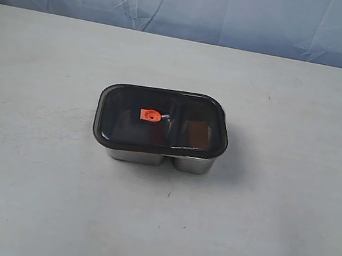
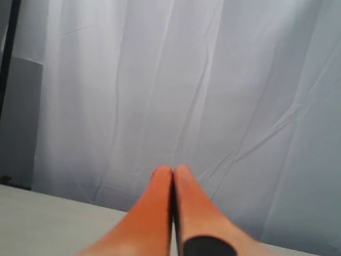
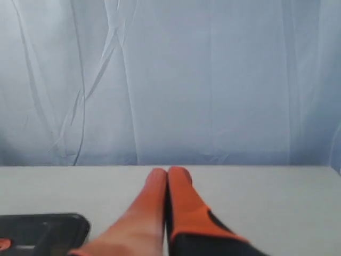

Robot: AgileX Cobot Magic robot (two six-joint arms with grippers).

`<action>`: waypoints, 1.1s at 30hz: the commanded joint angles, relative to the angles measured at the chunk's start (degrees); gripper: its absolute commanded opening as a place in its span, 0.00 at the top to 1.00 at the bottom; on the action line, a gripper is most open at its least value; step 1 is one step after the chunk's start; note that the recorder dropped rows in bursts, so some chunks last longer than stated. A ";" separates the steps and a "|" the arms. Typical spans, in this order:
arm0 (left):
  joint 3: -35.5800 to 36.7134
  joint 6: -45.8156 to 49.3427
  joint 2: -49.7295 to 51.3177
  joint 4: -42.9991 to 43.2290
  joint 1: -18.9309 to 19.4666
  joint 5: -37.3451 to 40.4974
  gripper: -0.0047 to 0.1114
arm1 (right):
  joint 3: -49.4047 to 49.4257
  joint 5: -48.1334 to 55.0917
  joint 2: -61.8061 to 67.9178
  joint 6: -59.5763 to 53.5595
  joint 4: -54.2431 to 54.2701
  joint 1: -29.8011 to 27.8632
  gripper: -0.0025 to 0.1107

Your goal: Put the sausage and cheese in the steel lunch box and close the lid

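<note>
The steel lunch box [image 1: 153, 158] stands in the middle of the table, covered by the dark translucent lid [image 1: 162, 121] with its orange valve tab [image 1: 150, 116]. The lid sits slightly skewed on the box. The sausage and the cheese show dimly through the lid. Neither arm shows in the exterior view. In the left wrist view my left gripper [image 2: 172, 170] is shut with nothing between its orange fingers, pointing at the curtain. My right gripper [image 3: 168, 172] is likewise shut and empty above the table, with a corner of the lid [image 3: 42, 230] beside it.
A pale blue curtain [image 1: 192, 3] hangs behind the white table [image 1: 289, 207]. A dark vertical post [image 2: 8, 58] and a grey panel [image 2: 18, 122] stand at the edge of the left wrist view.
</note>
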 commanded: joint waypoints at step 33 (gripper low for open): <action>9.24 0.16 -5.55 -0.40 0.05 -0.45 0.96 | 17.68 -14.35 -0.29 0.11 8.36 -0.19 0.99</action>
